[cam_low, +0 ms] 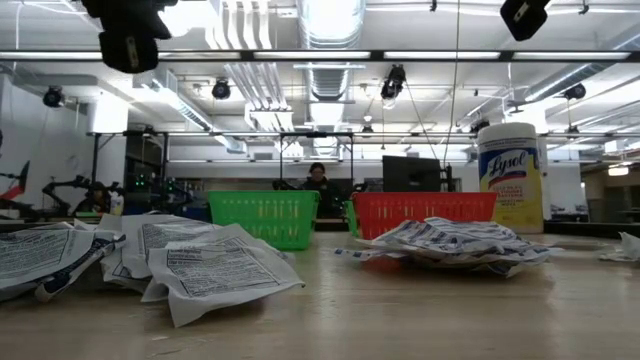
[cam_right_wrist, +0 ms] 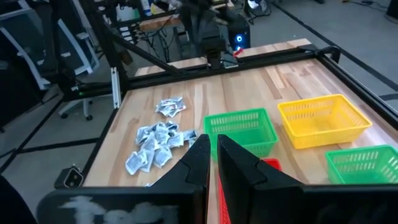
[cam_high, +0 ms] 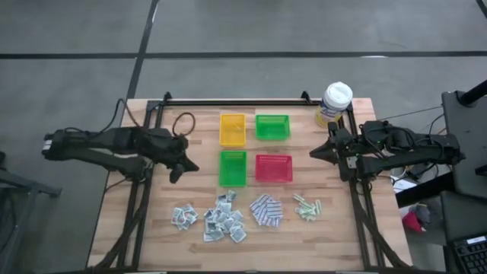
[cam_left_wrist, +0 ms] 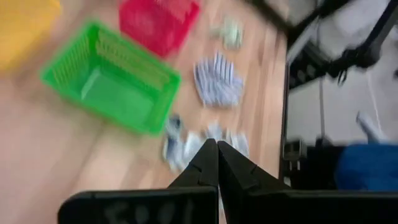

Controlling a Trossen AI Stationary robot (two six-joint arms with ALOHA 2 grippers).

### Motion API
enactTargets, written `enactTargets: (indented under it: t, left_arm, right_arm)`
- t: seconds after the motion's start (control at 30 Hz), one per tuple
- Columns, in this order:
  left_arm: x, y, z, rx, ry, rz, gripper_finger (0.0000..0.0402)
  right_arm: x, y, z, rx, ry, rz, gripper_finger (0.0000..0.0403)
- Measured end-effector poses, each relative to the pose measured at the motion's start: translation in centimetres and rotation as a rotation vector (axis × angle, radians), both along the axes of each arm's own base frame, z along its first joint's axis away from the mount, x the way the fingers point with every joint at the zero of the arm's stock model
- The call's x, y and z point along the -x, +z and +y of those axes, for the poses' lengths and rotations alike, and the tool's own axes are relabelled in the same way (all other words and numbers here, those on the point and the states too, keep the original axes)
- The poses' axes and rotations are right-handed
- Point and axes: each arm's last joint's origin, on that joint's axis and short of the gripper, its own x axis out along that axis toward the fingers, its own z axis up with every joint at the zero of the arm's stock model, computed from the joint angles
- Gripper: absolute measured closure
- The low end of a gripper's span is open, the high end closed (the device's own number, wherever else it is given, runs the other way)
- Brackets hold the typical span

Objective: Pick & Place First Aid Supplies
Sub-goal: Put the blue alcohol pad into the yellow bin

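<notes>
Your left gripper (cam_high: 176, 172) hangs clenched and empty above the table, just beside the near green tray (cam_high: 233, 167), likely poised to drop toward the sachets (cam_high: 221, 221) ahead of and below its tips. Your right gripper (cam_high: 315, 152), nearly shut and empty, waits beside the red tray (cam_high: 273, 167). The supplies lie sorted: grey-white crinkled sachets, a blue-and-white pad pile (cam_high: 266, 211), pale green strips (cam_high: 307, 207).

The surface (cam_high: 152, 221) is pale wood planking, smooth with a faint sheen. On it, beside the red tray (cam_high: 273, 168), stand other trays (cam_high: 233, 168) of glossy lattice plastic. The sachets (cam_low: 215, 268) nearby are crinkled printed paper or foil. The canister (cam_low: 510, 178) has a shiny printed label. Both tools look matt black.
</notes>
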Motion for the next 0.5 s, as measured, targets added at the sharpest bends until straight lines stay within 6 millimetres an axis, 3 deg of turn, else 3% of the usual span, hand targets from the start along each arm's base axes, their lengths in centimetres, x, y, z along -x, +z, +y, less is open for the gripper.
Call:
enactTargets:
  t: [0.23,0.5]
  left_arm:
    - [-2.6,-0.4,-1.3,0.068,-0.026,0.095,0.0401]
    - [-4.5,-2.7,-1.8,0.138,0.043,0.238,0.0401]
  right_arm:
    - [0.0,0.0,0.0,-0.002,-0.001,0.0,0.0374]
    - [0.0,0.0,0.0,0.0,0.0,0.0,0.0374]
